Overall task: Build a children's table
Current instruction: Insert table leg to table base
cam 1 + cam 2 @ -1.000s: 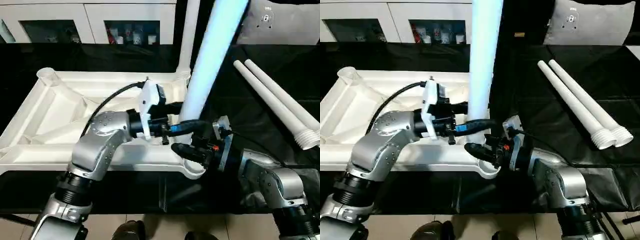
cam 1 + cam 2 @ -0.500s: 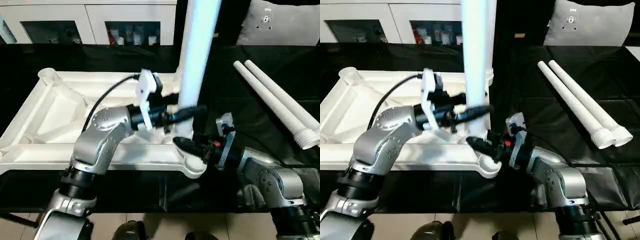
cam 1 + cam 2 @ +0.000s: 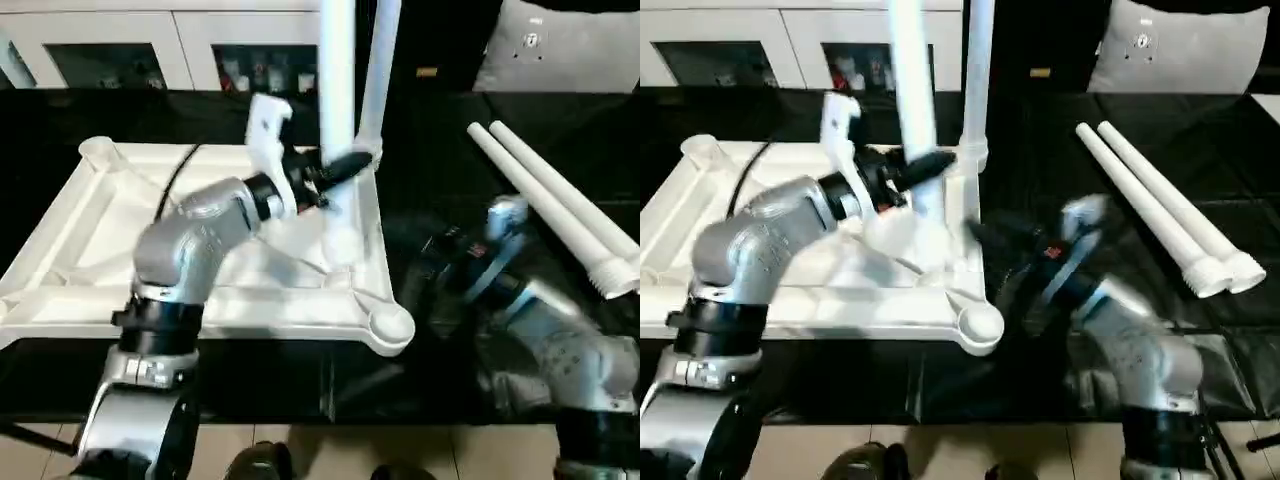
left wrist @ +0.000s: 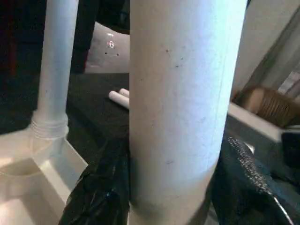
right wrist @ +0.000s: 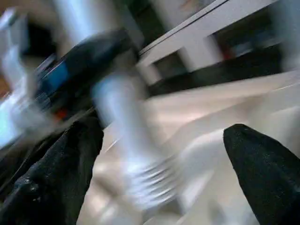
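Head view: we see left gripper (image 3: 335,172) clamped on white leg (image 3: 337,90), upright over upturned table top (image 3: 60,240), near far corner where second leg (image 3: 377,70) stands in its socket. Two spare legs (image 3: 560,215) lie on black table (image 3: 440,130).

Left wrist view: leg (image 4: 180,108) between fingers, smooth tube.

Right wrist view: we find right gripper (image 5: 159,154) spread wide, holding nothing.

Since earlier frame: leg carried from near socket (image 3: 390,327) toward far side; right gripper has let go, backed off.
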Available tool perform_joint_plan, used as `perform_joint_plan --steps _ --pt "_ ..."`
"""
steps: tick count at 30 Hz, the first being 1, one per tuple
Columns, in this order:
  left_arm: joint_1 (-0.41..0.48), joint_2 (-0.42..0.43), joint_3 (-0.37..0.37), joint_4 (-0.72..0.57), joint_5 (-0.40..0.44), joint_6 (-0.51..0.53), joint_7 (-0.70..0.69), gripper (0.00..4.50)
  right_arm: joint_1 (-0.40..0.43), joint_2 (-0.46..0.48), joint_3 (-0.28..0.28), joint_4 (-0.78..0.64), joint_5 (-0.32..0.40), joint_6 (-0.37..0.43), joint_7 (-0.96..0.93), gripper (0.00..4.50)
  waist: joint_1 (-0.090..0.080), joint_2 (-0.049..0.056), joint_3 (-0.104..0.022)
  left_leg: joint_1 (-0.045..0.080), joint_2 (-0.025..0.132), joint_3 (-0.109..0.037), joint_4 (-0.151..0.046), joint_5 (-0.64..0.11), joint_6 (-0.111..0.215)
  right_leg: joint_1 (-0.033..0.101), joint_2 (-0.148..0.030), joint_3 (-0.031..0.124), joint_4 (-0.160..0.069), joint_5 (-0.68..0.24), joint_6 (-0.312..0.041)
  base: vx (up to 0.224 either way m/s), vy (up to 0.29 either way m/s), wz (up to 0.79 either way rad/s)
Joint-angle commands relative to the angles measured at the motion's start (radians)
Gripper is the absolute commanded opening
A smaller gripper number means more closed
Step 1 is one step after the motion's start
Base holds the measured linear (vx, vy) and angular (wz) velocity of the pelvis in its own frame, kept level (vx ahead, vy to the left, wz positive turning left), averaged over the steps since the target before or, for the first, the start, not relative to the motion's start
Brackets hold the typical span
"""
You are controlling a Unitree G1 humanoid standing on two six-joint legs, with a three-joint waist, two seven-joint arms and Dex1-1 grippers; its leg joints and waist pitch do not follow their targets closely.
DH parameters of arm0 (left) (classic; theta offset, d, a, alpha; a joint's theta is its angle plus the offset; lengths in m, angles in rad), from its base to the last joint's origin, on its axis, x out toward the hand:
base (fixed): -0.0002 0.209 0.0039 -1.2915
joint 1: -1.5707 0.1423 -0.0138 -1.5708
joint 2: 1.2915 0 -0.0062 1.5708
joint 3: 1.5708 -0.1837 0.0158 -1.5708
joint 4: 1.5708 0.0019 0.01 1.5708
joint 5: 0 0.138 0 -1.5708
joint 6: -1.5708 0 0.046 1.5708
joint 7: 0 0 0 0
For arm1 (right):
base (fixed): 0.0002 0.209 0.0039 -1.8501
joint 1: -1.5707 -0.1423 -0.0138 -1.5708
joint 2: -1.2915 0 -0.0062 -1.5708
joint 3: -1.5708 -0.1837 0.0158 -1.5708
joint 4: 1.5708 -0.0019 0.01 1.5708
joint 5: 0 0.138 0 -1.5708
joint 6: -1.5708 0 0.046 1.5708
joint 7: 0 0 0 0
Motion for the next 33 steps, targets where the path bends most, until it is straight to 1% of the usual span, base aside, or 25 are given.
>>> perform_joint_plan --steps 1,2,4,5,7,8,9,10,12,13,14,15,16,17,19,20,21,22,24,26,27,29,30,31,33 --pt "-0.022 -0.007 0.025 -0.011 -0.046 0.048 0.021 1.91 -0.015 -0.001 -0.048 0.035 0.032 0.016 -0.046 4.5 0.005 -0.01 -0.083 0.035 0.088 -0.049 -0.061 -0.088 0.051 0.036 -0.106 0.046 -0.07 -0.048 -0.261 0.0 0.0 0.0" --pt "-0.025 -0.012 0.034 -0.016 -0.062 0.064 0.025 1.91 -0.021 -0.005 -0.058 0.046 0.038 0.022 -0.052 4.5 0.007 -0.011 -0.087 0.033 0.088 -0.049 -0.059 -0.074 0.054 0.038 -0.106 0.046 -0.067 -0.036 -0.258 0.0 0.0 0.0" --pt "-0.029 -0.016 0.038 -0.025 -0.07 0.08 0.029 1.91 -0.022 -0.021 -0.053 0.045 0.034 0.027 -0.037 4.5 0.009 -0.012 -0.087 0.032 0.087 -0.048 -0.058 -0.064 0.061 0.038 -0.105 0.046 -0.068 -0.028 -0.252 0.0 0.0 0.0" --pt "-0.033 -0.017 0.038 -0.035 -0.071 0.101 0.03 1.91 -0.019 -0.03 -0.045 0.03 0.032 0.037 -0.028 4.5 0.01 -0.013 -0.089 0.03 0.088 -0.049 -0.057 -0.043 0.074 0.041 -0.103 0.045 -0.064 -0.003 -0.244 0.0 0.0 0.0" --pt "-0.033 -0.018 0.037 -0.039 -0.073 0.109 0.031 1.91 -0.021 -0.037 -0.041 0.023 0.035 0.043 -0.017 4.5 0.011 -0.013 -0.09 0.03 0.088 -0.048 -0.057 -0.041 0.081 0.04 -0.104 0.044 -0.065 0.003 -0.243 0.0 0.0 0.0" --pt "-0.032 -0.015 0.032 -0.048 -0.074 0.119 0.035 1.91 -0.024 -0.052 -0.029 0.009 0.036 0.058 -0.007 4.5 0.012 -0.014 -0.089 0.029 0.089 -0.049 -0.056 -0.046 0.084 0.041 -0.105 0.045 -0.066 -0.001 -0.242 0.0 0.0 0.0" --pt "-0.032 -0.015 0.032 -0.049 -0.074 0.12 0.036 1.91 -0.024 -0.054 -0.028 0.007 0.037 0.06 -0.005 4.5 0.013 -0.013 -0.089 0.029 0.089 -0.049 -0.057 -0.047 0.084 0.041 -0.105 0.044 -0.067 -0.005 -0.24 0.0 0.0 0.0" --pt "-0.032 -0.014 0.029 -0.053 -0.078 0.126 0.041 1.91 -0.028 -0.063 -0.021 -0.005 0.047 0.071 0.006 4.5 0.013 -0.016 -0.09 0.03 0.089 -0.049 -0.057 -0.051 0.083 0.042 -0.105 0.045 -0.068 -0.016 -0.238 0.0 0.0 0.0" --pt "-0.03 -0.013 0.027 -0.059 -0.083 0.13 0.043 1.91 -0.03 -0.073 -0.006 -0.017 0.045 0.076 0.017 4.5 0.015 -0.015 -0.089 0.03 0.089 -0.048 -0.057 -0.059 0.079 0.04 -0.104 0.045 -0.07 -0.035 -0.232 0.0 0.0 0.0" --pt "-0.03 -0.013 0.026 -0.061 -0.085 0.132 0.044 1.91 -0.03 -0.079 0.001 -0.022 0.044 0.077 0.023 4.5 0.016 -0.016 -0.091 0.031 0.09 -0.048 -0.057 -0.058 0.076 0.041 -0.105 0.045 -0.069 -0.038 -0.231 0.0 0.0 0.0" --pt "-0.028 -0.005 0.011 -0.07 -0.068 0.12 0.043 1.91 -0.03 -0.099 0.041 -0.043 0.01 0.069 0.036 4.5 0.017 -0.016 -0.091 0.031 0.089 -0.048 -0.056 -0.056 0.075 0.04 -0.104 0.045 -0.07 -0.04 -0.229 0.0 0.0 0.0" --pt "-0.026 -0.002 -0.002 -0.075 -0.053 0.106 0.039 1.91 -0.03 -0.107 0.065 -0.054 -0.009 0.064 0.042 4.5 0.018 -0.02 -0.093 0.031 0.09 -0.049 -0.056 -0.054 0.072 0.042 -0.102 0.044 -0.07 -0.046 -0.219 0.0 0.0 0.0" --pt "-0.024 0.001 -0.013 -0.08 -0.039 0.095 0.037 1.91 -0.029 -0.114 0.085 -0.063 -0.025 0.062 0.047 4.5 0.018 -0.018 -0.093 0.031 0.091 -0.049 -0.056 -0.049 0.072 0.042 -0.103 0.045 -0.068 -0.041 -0.216 0.0 0.0 0.0" --pt "-0.02 0.009 -0.042 -0.089 -0.003 0.068 0.038 1.91 -0.028 -0.126 0.13 -0.079 -0.075 0.041 0.05 4.5 0.02 -0.018 -0.094 0.031 0.093 -0.051 -0.057 -0.049 0.071 0.04 -0.103 0.045 -0.069 -0.045 -0.209 0.0 0.0 0.0" --pt "-0.016 0.004 -0.063 -0.103 0.017 0.049 0.047 1.91 -0.033 -0.116 0.162 -0.099 -0.094 0.045 0.032 4.5 0.018 -0.019 -0.096 0.031 0.093 -0.05 -0.057 -0.045 0.069 0.04 -0.103 0.046 -0.066 -0.036 -0.203 0.0 0.0 0.0" --pt "-0.013 -0.004 -0.075 -0.112 0.033 0.033 0.062 1.91 -0.038 -0.105 0.179 -0.108 -0.104 0.045 0.016 4.5 0.018 -0.018 -0.096 0.03 0.092 -0.049 -0.055 -0.046 0.069 0.039 -0.105 0.047 -0.067 -0.035 -0.211 0.0 0.0 0.0" --pt "-0.012 -0.006 -0.078 -0.114 0.036 0.029 0.066 1.91 -0.04 -0.102 0.183 -0.111 -0.107 0.045 0.012 4.5 0.018 -0.02 -0.097 0.03 0.093 -0.05 -0.056 -0.047 0.069 0.04 -0.105 0.047 -0.067 -0.034 -0.212 0.0 0.0 0.0" --pt "-0.009 -0.018 -0.091 -0.125 0.05 0.016 0.085 1.91 -0.044 -0.093 0.212 -0.121 -0.13 0.034 -0.003 4.5 0.018 -0.02 -0.1 0.031 0.093 -0.05 -0.055 -0.045 0.066 0.041 -0.105 0.046 -0.064 -0.031 -0.214 0.0 0.0 0.0" --pt "-0.003 -0.042 -0.122 -0.143 0.083 -0.012 0.124 1.91 -0.06 -0.062 0.251 -0.122 -0.173 0.009 -0.052 4.5 0.016 -0.02 -0.1 0.03 0.096 -0.05 -0.055 -0.042 0.061 0.038 -0.105 0.047 -0.064 -0.024 -0.218 0.0 0.0 0.0" --pt "0.004 -0.06 -0.15 -0.154 0.106 -0.029 0.144 1.91 -0.077 -0.031 0.271 -0.101 -0.218 -0.026 -0.101 4.5 0.016 -0.022 -0.102 0.03 0.092 -0.049 -0.053 -0.041 0.057 0.038 -0.104 0.046 -0.062 -0.025 -0.218 0.0 0.0 0.0" --pt "0.007 -0.07 -0.159 -0.155 0.118 -0.037 0.156 1.91 -0.086 -0.013 0.272 -0.086 -0.237 -0.042 -0.127 4.21 0.017 -0.02 -0.101 0.032 0.093 -0.047 -0.053 -0.049 0.052 0.036 -0.105 0.048 -0.065 -0.036 -0.216 0.0 0.0 0.0" --pt "0.011 -0.088 -0.174 -0.151 0.144 -0.048 0.186 1.91 -0.101 0.012 0.283 -0.053 -0.285 -0.082 -0.173 4.14 0.016 -0.02 -0.102 0.029 0.092 -0.048 -0.055 -0.047 0.042 0.037 -0.102 0.047 -0.063 -0.035 -0.209 0.0 0.0 0.0" --pt "0.011 -0.088 -0.174 -0.151 0.144 -0.048 0.186 1.91 -0.101 0.012 0.283 -0.053 -0.285 -0.082 -0.173 4.11 0.016 -0.019 -0.103 0.029 0.093 -0.049 -0.054 -0.049 0.038 0.037 -0.102 0.046 -0.061 -0.035 -0.207 0.0 0.0 0.0" --pt "0.012 -0.093 -0.181 -0.15 0.157 -0.052 0.199 1.91 -0.107 0.021 0.29 -0.041 -0.305 -0.102 -0.187 3.87 0.015 -0.019 -0.102 0.03 0.092 -0.048 -0.055 -0.054 0.036 0.036 -0.102 0.047 -0.063 -0.038 -0.205 0.0 0.0 0.0" --pt "0.014 -0.095 -0.187 -0.149 0.169 -0.056 0.21 1.91 -0.111 0.031 0.291 -0.032 -0.32 -0.119 -0.204 3.7 0.016 -0.021 -0.103 0.03 0.091 -0.048 -0.054 -0.061 0.033 0.038 -0.103 0.048 -0.065 -0.043 -0.2 0.0 0.0 0.0"
